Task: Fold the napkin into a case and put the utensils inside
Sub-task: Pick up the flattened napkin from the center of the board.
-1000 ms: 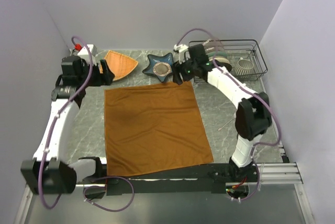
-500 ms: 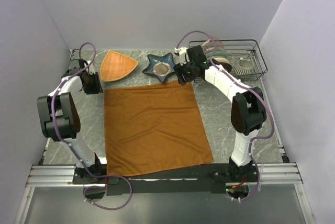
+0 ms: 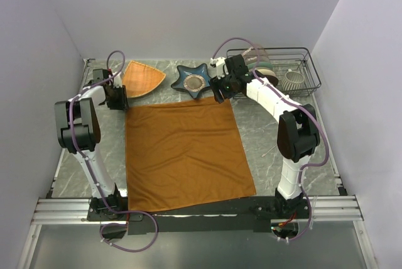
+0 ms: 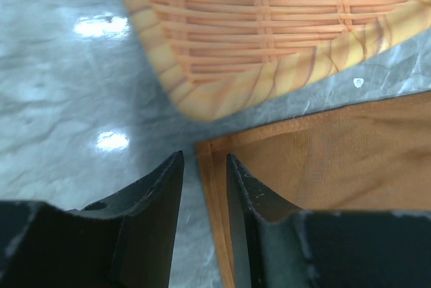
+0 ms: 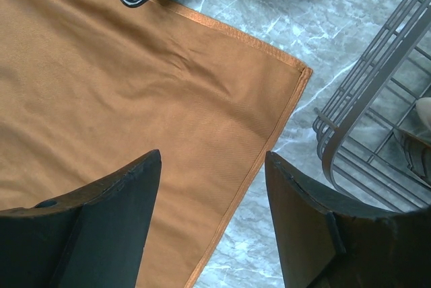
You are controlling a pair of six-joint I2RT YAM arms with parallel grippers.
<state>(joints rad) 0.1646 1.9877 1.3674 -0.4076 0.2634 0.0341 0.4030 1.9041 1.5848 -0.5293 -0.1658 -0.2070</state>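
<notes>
The rust-orange napkin (image 3: 185, 153) lies spread flat on the marble table. My left gripper (image 3: 118, 100) is low at its far left corner. In the left wrist view the napkin's hem (image 4: 210, 187) runs through the narrow gap between my left gripper's (image 4: 204, 167) tips, which stand slightly apart. My right gripper (image 3: 220, 93) hovers over the far right corner, wide open and empty. In the right wrist view its tips (image 5: 214, 157) straddle the napkin's right edge (image 5: 269, 147). Thin silver utensils (image 3: 271, 151) lie on the table right of the napkin. No case shows.
A light orange woven triangular plate (image 3: 143, 78) sits just behind the left corner, close in the left wrist view (image 4: 269, 32). A blue star-shaped dish (image 3: 191, 80) sits behind the napkin's far edge. A wire rack (image 3: 282, 71) holding a cup stands at the back right, close to the right fingers (image 5: 350, 140).
My left arm has swung from an outstretched pose at the left down to the napkin's far left corner. My right gripper has barely shifted at the far right corner.
</notes>
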